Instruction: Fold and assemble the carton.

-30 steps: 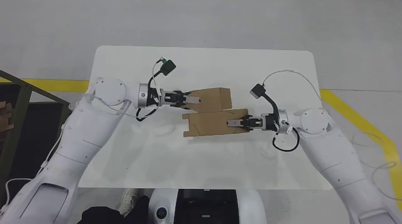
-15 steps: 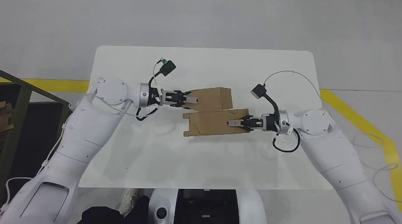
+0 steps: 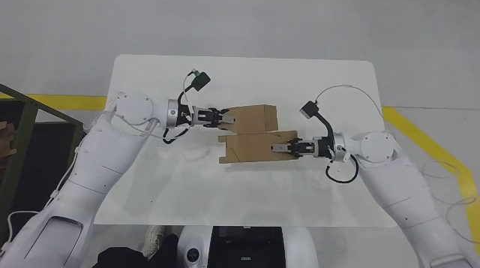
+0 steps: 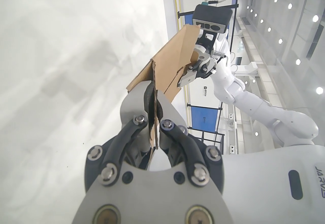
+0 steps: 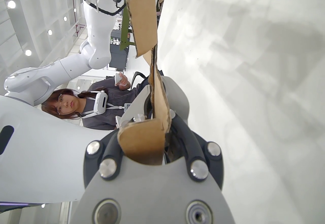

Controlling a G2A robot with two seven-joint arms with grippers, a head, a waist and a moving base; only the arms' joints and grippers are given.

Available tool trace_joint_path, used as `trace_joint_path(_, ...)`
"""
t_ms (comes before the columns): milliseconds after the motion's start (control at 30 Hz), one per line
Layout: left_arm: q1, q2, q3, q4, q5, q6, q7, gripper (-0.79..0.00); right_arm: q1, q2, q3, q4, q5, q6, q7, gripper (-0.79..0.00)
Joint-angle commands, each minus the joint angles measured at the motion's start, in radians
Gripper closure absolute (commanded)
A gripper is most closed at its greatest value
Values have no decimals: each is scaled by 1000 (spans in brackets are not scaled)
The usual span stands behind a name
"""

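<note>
A flat brown carton (image 3: 251, 133) is held above the middle of the white table (image 3: 150, 73), still unfolded, with one panel stepped back from the other. My left gripper (image 3: 227, 119) is shut on the carton's left edge (image 4: 162, 70); its pads (image 4: 148, 98) pinch the cardboard edge-on. My right gripper (image 3: 276, 148) is shut on the carton's right end (image 5: 142, 14), where a flap (image 5: 142, 141) curls over the gripper's base. The left wrist view also shows the right gripper (image 4: 188, 77) clamped on the far end.
A white cable (image 3: 352, 91) loops over the table's right part. A dark green frame (image 3: 19, 118) stands off the table's left edge, and yellow floor tape (image 3: 420, 129) runs past the right side. Bare table surface surrounds the carton.
The left arm has shifted very slightly, and its gripper has closed on the carton; the carton and the right grip look the same as before.
</note>
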Motion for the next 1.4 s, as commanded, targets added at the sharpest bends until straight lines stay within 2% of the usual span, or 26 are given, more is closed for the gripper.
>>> trace_joint_path(0, 3, 1, -4, -3, -14, -11, -6, 0, -1, 1, 6, 9, 6, 5, -9, -785)
trace_joint_path(200, 17, 6, -20, -22, -30, -36, -23, 0, -16, 13, 66, 38, 23, -12, -38, -785)
trace_joint_path(367, 26, 9, -24, -40, -25, -57, -37, 0, -52, 31, 138, -6, 50, -35, -29, -785)
trace_joint_path(533, 31, 10, -17, -52, -13, -74, -42, 0, -74, 36, 155, -57, 240, -42, 116, -785)
trace_joint_path(633, 32, 10, -11, -61, -6, -85, -46, 0, -46, 29, 120, -68, 313, -6, 181, -785)
trace_joint_path(1067, 37, 8, 7, -87, -47, -108, -73, 0, 67, -28, -57, 55, 325, -67, 121, -785)
trace_joint_path(1367, 30, 5, 21, -82, -76, -119, -84, 0, 105, -51, -106, 117, 342, -85, 103, -785)
